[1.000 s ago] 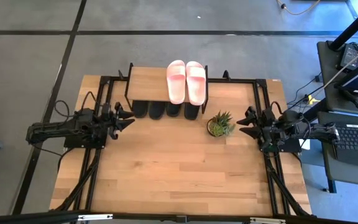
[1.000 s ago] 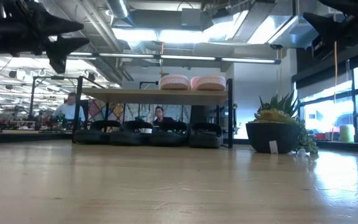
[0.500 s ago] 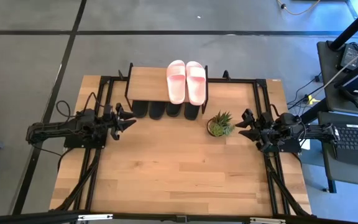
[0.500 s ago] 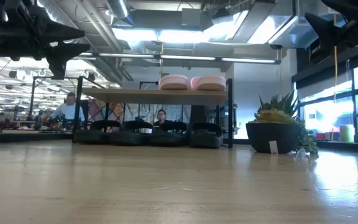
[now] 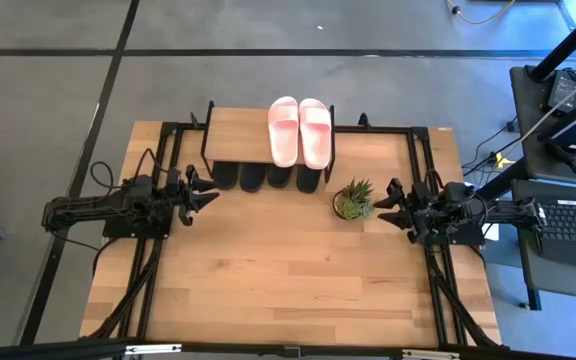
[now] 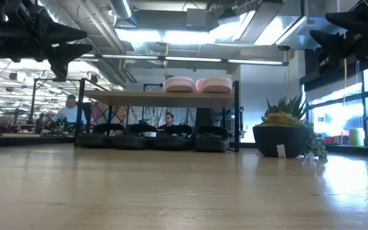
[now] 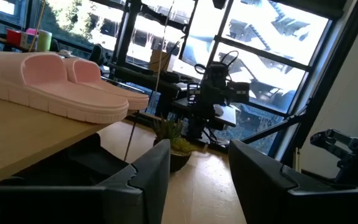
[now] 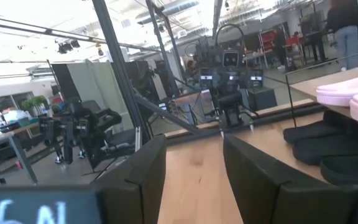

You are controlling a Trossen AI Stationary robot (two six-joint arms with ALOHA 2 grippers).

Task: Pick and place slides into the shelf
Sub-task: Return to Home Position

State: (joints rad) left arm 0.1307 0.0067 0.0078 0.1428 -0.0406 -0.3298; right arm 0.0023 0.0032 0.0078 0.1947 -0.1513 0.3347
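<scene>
1. Right gripper (image 5: 384, 200) now sits closer to the potted plant (image 5: 354, 200) than a second ago, spread apart, carrying nothing.
2. Left gripper (image 5: 204, 188) hovers near the shelf (image 5: 238, 133) corner, partly open, empty.
3. Far edge: pink slides (image 5: 300, 130) sit on top, four black slides (image 5: 266, 178) line up underneath.

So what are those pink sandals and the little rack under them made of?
The pink slides look like moulded foam or soft rubber, matte: each seems one seamless piece with a ribbed sole edge. The shelf seems a light wooden plank, unglossed, on thin black bars, probably painted metal.
</scene>
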